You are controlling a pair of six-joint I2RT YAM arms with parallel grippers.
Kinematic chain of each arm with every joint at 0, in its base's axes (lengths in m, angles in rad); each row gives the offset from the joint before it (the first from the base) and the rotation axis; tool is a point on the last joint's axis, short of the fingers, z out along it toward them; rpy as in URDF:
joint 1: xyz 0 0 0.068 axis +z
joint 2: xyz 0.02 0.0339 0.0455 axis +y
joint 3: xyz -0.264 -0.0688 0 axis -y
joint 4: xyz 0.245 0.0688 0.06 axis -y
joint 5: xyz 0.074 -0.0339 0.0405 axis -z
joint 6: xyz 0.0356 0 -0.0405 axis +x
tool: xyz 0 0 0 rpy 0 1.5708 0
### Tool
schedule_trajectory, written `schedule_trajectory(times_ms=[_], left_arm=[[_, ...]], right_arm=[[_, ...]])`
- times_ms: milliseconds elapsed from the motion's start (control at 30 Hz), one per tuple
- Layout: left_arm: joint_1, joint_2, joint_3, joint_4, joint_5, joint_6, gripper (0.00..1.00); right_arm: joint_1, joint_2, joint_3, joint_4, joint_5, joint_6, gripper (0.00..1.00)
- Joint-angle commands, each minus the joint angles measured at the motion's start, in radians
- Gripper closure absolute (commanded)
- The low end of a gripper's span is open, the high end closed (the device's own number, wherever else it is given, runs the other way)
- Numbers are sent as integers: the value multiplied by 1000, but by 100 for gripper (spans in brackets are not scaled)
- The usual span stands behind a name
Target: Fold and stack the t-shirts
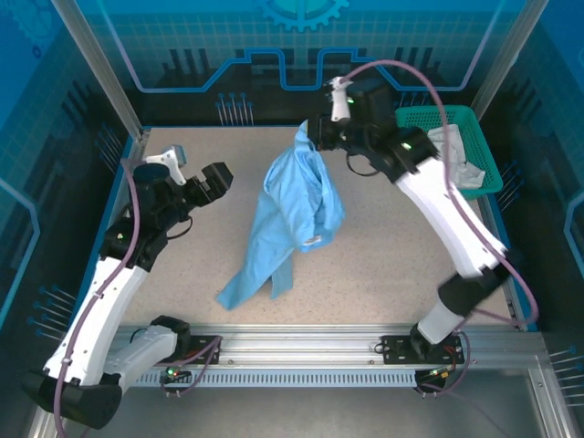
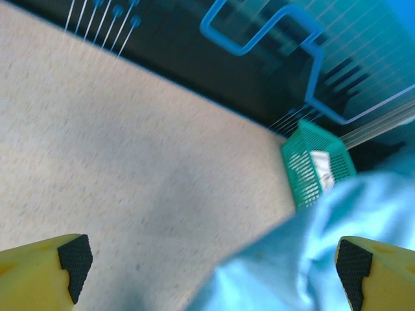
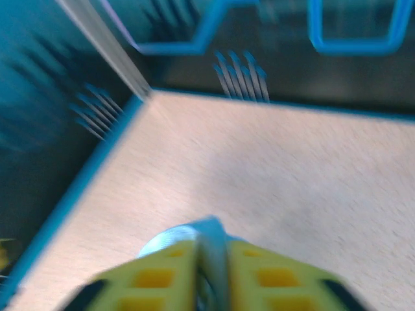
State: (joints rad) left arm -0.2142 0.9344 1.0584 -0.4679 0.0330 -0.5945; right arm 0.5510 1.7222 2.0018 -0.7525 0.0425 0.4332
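Right gripper (image 3: 211,267): I see its yellow fingers (image 3: 162,280) nearly together, pinching a fold of the light blue t-shirt (image 1: 294,214).
Left gripper (image 2: 214,269): jaws spread wide, holding nothing; blue cloth lies close before it, on the right of its wrist view.
Light blue t-shirt: hangs from the right gripper above mid-table, its lower end resting on the table (image 1: 392,265) toward the near rail.
White t-shirt (image 1: 454,153): crumpled inside the teal mesh basket (image 1: 436,114), far right corner.
Obstructions: the hanging shirt stands between the two grippers; the right arm runs just beside the basket.
Right wrist view: blurred; I cannot tell finer detail.
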Motion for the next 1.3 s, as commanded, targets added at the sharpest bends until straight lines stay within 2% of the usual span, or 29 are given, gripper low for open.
schedule_trajectory(times_ms=[0,67,100,167,233,333,500,567,633,733,900,1033,1167,1267], left_arm=[[-6,22,-95,-125,60,-66,1],[-8,42,-164,-98,134,-114,1],[-12,56,-204,-70,178,-140,1],[-35,100,-262,-17,257,-166,1],[-93,160,-278,4,274,-180,1],[-222,247,-256,49,238,-210,3],[-367,442,-151,117,143,-310,10],[-412,544,-54,94,107,-326,12],[-452,655,59,52,69,-352,14],[-478,778,173,30,33,-417,17],[-493,909,273,31,-16,-459,23],[-499,998,359,-48,-54,-432,26],[-530,1046,423,-146,-181,-382,19],[-534,1088,457,-170,-210,-366,25]], right_arm=[[-92,166,39,-200,-28,23,52],[-144,198,-4,-228,-64,45,49],[-167,176,-78,-197,-100,58,47],[-189,83,-270,-81,-134,76,34],[-198,-25,-458,21,-129,73,25],[-227,-115,-681,117,-181,102,24],[-285,-129,-867,196,-230,133,30],[-296,-114,-899,234,-267,141,33],[-296,-83,-898,227,-246,134,35],[-320,-43,-908,222,-223,155,37],[-338,29,-916,284,-320,182,47],[-338,72,-898,275,-311,185,52],[-332,98,-899,296,-344,195,60],[-329,107,-898,303,-346,191,66]])
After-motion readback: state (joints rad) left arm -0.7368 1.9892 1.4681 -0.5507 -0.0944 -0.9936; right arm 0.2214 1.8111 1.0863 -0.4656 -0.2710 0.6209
